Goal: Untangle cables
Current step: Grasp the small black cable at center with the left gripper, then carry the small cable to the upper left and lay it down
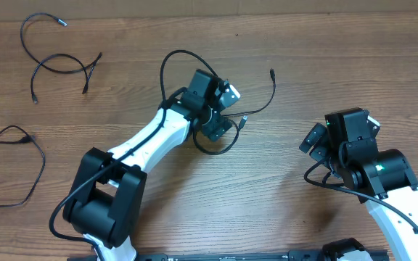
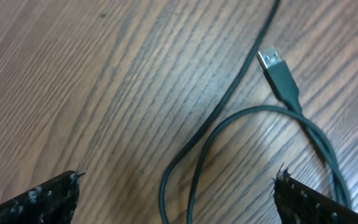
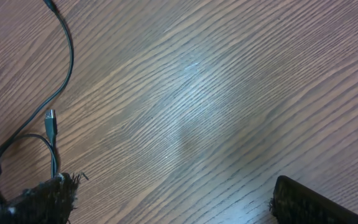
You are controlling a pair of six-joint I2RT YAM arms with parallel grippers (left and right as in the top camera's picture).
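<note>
Both my left hand (image 2: 178, 183) and right hand (image 3: 173, 186) are spread apart, empty. I see a USB cable (image 2: 286, 81) under the left.

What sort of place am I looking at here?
Most likely a robotics lab or test bench: a left arm and a right arm, both robotic, stand at a plain wooden table with thin black cables scattered on it.

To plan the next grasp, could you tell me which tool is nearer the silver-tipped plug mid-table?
Left. The left tool hangs open close over the plug; the right tool, also open, sits farther off to the side.
</note>
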